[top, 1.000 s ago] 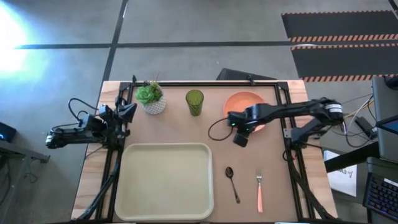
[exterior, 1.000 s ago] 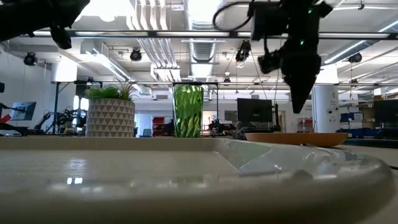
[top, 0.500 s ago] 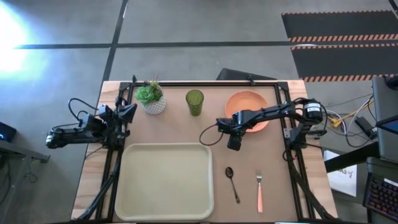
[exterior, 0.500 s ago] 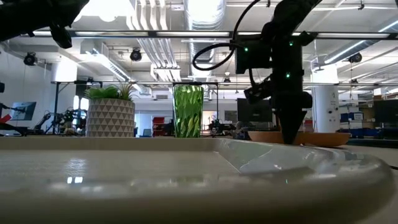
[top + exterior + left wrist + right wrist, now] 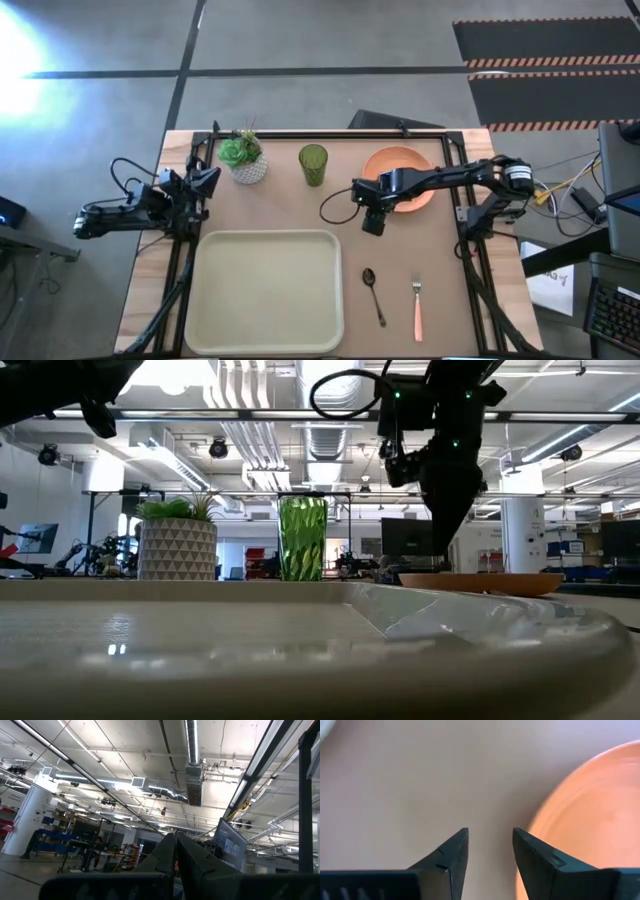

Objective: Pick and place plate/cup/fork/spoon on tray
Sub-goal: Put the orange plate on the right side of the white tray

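Observation:
The salmon-orange plate [image 5: 400, 172] lies flat at the far right of the table, with the green cup [image 5: 313, 164] standing upright to its left. The cream tray [image 5: 265, 292] lies at the near middle. The dark spoon [image 5: 373, 295] and the pink-handled fork [image 5: 417, 308] lie to the right of the tray. My right gripper [image 5: 371, 222] points steeply down, open, at the plate's left rim [image 5: 540, 820]. Bare table shows between its fingers, and one finger stands over the rim. My left gripper [image 5: 176, 851] is shut, raised at the table's left edge.
A white pot with a green plant [image 5: 244, 158] stands at the far left, beside the cup. A black frame [image 5: 330, 133] runs along the table's far and side edges. Bare tabletop lies between the plate and the tray.
My right gripper has shifted a little toward the table's left edge, from over the plate to its left rim. It dipped low toward the rim and has come back up slightly. The plate has shifted slightly to the right.

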Tool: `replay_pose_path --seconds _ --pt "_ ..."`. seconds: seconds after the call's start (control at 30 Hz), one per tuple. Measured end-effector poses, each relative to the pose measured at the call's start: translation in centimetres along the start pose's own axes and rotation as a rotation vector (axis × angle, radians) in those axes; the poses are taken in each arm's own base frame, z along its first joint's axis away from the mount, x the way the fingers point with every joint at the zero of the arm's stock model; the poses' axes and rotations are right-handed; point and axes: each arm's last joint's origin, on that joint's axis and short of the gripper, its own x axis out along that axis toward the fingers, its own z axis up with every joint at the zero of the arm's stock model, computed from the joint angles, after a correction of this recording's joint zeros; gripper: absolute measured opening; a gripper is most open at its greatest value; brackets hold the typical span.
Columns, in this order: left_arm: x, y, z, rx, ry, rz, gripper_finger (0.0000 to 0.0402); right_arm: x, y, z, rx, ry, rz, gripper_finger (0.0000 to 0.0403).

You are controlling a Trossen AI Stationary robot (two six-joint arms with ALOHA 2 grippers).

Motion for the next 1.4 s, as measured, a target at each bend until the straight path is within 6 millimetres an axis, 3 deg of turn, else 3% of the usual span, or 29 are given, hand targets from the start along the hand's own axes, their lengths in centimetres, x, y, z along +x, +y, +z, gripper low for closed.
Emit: replay_pose_path --seconds 0.2,0.47,1.03,1.4 --pt "0.0 0.0 0.0 0.0 -0.003 -0.001 0.0 -0.2 -1.7 0.1 0.047 0.019 -0.04 0.0155" --pt "0.0 0.0 0.1 -0.002 -0.007 -0.001 0.0 1.2 -3.4 0.2 0.101 0.072 -0.056 0.016" --pt "0.0 0.0 0.2 -0.003 -0.012 -0.001 0.0 4.3 -3.5 1.1 0.052 0.094 -0.014 0.0162" --pt "0.0 0.0 0.2 -0.002 -0.009 -0.001 0.0 4.2 -4.8 1.1 0.059 0.088 -0.089 0.0162"
